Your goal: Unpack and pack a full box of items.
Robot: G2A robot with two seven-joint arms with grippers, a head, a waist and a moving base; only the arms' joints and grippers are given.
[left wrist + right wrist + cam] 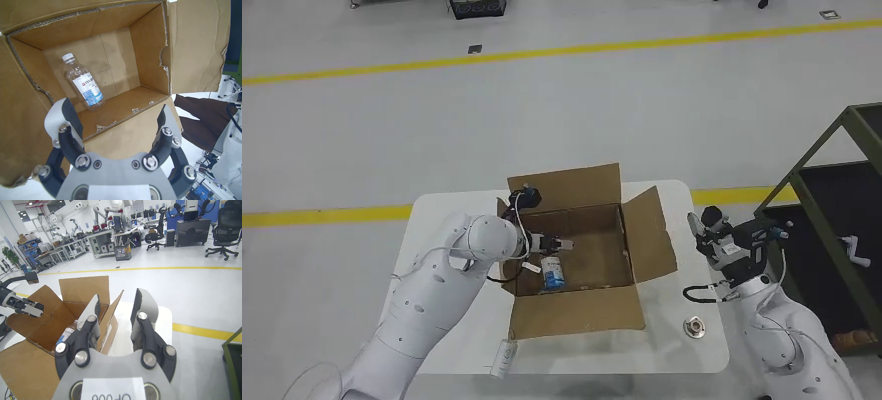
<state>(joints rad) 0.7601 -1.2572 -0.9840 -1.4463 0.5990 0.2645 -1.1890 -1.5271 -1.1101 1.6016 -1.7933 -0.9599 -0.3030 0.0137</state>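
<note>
Top view: an open cardboard box (577, 310) stood on the white table (672, 350), flaps spread. A clear plastic bottle (85, 83) with a white cap and blue-and-white label lay on its side on the box floor, toward 8 o'clock. The left gripper (116, 111) hung above it, jaws wide apart, holding nothing. The right gripper (118, 298), at 3 o'clock of the box, was likewise parted and empty. A small round object (695, 327), perhaps a tape roll, lay at 4 o'clock.

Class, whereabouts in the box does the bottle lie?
In the top view the bottle lies on the floor of the box, on its left side near the front wall, close by the open left claw.
</note>
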